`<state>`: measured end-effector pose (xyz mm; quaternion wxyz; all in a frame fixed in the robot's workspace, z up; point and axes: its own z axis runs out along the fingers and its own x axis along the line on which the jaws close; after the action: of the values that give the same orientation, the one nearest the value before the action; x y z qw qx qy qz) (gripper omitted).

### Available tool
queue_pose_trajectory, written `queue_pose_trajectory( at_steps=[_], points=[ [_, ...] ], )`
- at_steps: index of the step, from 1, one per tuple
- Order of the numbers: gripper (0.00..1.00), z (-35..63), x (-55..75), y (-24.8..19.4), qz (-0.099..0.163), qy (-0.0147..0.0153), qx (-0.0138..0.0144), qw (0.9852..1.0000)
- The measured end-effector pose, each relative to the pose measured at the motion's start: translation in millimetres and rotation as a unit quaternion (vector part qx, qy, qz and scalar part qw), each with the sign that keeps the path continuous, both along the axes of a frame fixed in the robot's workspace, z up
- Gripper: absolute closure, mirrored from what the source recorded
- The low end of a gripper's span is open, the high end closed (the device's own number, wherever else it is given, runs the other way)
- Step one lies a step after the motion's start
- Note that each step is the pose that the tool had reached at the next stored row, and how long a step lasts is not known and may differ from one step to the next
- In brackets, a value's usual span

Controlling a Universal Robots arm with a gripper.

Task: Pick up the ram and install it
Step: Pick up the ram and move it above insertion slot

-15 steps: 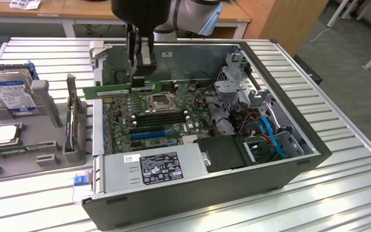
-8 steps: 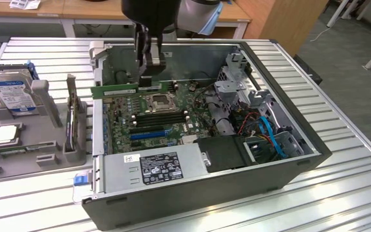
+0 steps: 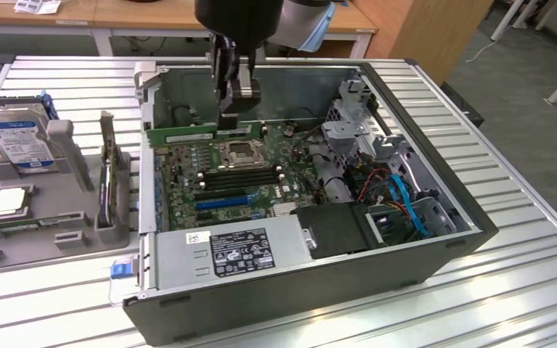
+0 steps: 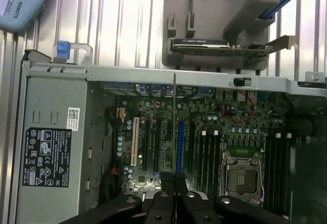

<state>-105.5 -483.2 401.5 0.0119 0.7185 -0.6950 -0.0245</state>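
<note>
Grip nearly shut on the ram (image 3: 186,134): my end effector (image 3: 236,125) pinches its top edge, the green stick hanging above the open computer case (image 3: 356,290). Exterior view: long axis runs 9 to 3 o'clock, most of the board jutting toward 9 from my grip. Black memory slots (image 3: 235,177) lie parallel at 6 o'clock of me, past the CPU socket (image 3: 238,152). Wrist view gives the ram edge-on, a thin line against the motherboard; the exterior view adds its height above the board.
</note>
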Motion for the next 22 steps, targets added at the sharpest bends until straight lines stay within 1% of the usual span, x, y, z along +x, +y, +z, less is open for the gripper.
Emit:
queue_pose_trajectory(
  at_steps=[18,22],
  points=[
    [0.89,0.0,25.3,0.0,0.0,0.0,0.0,1.0],
    [0.89,0.0,27.2,0.0,0.0,0.0,0.0,1.0]
  ],
)
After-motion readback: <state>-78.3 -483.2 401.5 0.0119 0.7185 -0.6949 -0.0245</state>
